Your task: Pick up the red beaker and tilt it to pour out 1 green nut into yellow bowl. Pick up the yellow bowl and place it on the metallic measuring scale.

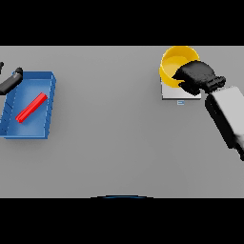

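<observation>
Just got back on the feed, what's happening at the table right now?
The right hand reaches in from the right and sits at the near rim of the yellow bowl, which is on the metallic measuring scale at the far right of the table. Whether the fingers grip the rim cannot be seen. At the left edge, the left hand hangs beside a blue tray with the red beaker lying inside it.

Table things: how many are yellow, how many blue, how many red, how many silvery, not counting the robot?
Yellow: 1, the yellow bowl, with the right hand on its rim.
Blue: 1, the blue tray.
Red: 1, the red stick lying in the tray.
Silvery: 1, the scale under the bowl.
Total: 4.
</observation>
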